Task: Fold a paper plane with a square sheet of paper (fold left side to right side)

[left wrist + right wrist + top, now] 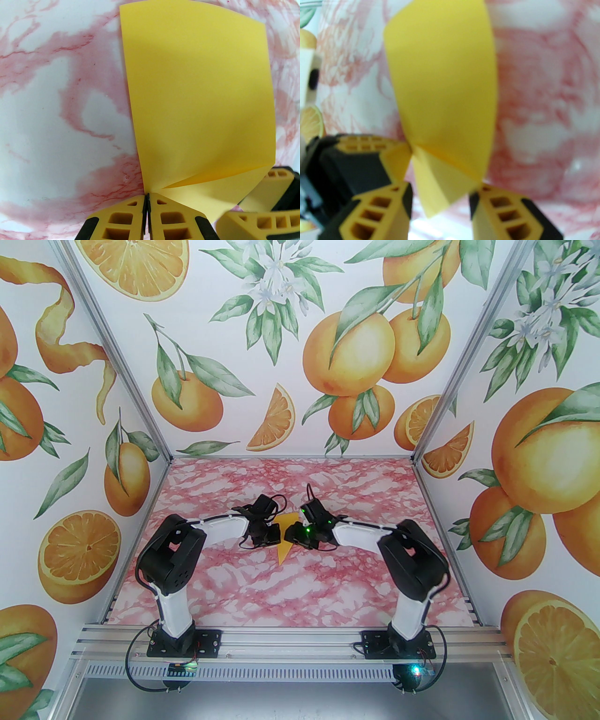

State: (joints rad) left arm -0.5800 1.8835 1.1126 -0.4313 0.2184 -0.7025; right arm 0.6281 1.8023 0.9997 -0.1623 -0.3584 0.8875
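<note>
A yellow square sheet of paper (199,93), loosely doubled over, lies on the pink marbled desk (46,117), its length stretching away from both claws. The left claw (147,199) is clamped on one near corner. The right claw (441,186), jaws apart, straddles the neighbouring corner.

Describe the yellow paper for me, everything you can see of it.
The square sheet of paper is plain, thin and yellow-orange. It is folded over on itself into two loose layers, and the top layer bows up rather than lying creased flat. It sits over the pink marbled table, between both arms. The left gripper is pinched shut on its near corner. The right gripper is open, jaws either side of another corner flap without clamping it.
</note>
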